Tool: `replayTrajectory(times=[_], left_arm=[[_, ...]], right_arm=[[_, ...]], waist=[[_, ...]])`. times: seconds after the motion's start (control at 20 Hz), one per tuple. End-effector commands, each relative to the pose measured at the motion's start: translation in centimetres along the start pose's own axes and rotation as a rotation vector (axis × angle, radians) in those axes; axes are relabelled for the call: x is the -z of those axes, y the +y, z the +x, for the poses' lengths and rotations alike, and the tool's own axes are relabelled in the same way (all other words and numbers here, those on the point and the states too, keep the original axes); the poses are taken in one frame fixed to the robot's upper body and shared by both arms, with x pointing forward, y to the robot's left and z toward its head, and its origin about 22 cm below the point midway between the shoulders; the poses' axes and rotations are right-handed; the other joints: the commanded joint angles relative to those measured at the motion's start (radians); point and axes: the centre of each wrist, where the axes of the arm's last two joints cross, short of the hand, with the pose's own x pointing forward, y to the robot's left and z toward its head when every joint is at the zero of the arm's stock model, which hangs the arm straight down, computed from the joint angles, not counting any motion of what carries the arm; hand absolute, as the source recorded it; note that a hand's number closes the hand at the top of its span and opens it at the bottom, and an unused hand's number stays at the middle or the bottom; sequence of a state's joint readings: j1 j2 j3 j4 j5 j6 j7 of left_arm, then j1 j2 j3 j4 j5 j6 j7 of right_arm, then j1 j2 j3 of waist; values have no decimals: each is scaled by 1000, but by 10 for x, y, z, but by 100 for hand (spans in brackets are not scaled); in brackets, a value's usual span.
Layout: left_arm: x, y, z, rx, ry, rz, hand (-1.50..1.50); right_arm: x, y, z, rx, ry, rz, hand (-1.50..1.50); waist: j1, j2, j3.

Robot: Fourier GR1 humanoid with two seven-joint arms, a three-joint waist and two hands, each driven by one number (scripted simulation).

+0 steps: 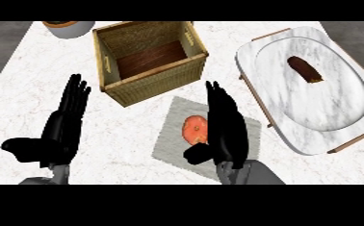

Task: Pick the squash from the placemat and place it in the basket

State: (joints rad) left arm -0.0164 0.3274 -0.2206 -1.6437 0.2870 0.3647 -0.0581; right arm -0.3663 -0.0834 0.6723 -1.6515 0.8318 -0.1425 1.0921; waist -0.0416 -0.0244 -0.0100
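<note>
— Two black hands are coming in from the near edge. What is the right hand (226, 129) doing?

— It is standing over the grey placemat (174, 133), with straight fingers pointing far and the thumb sticking out to the left. It is holding nothing. The orange squash (195, 128) is lying on the placemat, just beside the palm on its left, and the hand is hiding the right part of it. I cannot tell if they are touching.

— And the left hand (62, 124)?

— It is resting at the near left, well apart from the placemat. Its fingers are also straight and pointing far, and nothing is in it.

— Where is the basket (147, 80) sitting?

— It is sitting far from the placemat and a little to the left, near its far corner. It is a square woven basket, open on top, and the brown bottom is showing inside.

— What else is lying on the counter (35, 76)?

— On the right a marble tray (249, 66) is carrying an oval plate (334, 105), and a dark brown thing (304, 69) is lying on the plate. At the far left edge a grey bowl (71, 30) is showing only partly.
</note>
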Motion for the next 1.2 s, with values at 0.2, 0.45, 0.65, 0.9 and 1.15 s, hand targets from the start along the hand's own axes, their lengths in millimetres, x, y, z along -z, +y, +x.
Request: replayTrajectory(times=[0.2,0.45,0.65,0.9,1.15], left_arm=[[4,-1,-9,6,-18,-4,0],[9,-11,-2,-1,-12,-18,0],[1,-7,1,-3,-18,-29,0],[5,-3,7,-17,-11,-32,0],[-4,-15,-4,-16,-22,-35,0]], right_arm=[[-16,-37,53,-170,206,-9,-150],[-12,-36,45,-210,252,25,-150],[-11,-40,41,-163,270,17,-150],[-17,-38,41,-157,249,39,-150],[-22,-8,24,-156,248,44,-150]], waist=[[24,16,5],[23,17,7],[40,19,8],[46,21,9],[43,23,9]])
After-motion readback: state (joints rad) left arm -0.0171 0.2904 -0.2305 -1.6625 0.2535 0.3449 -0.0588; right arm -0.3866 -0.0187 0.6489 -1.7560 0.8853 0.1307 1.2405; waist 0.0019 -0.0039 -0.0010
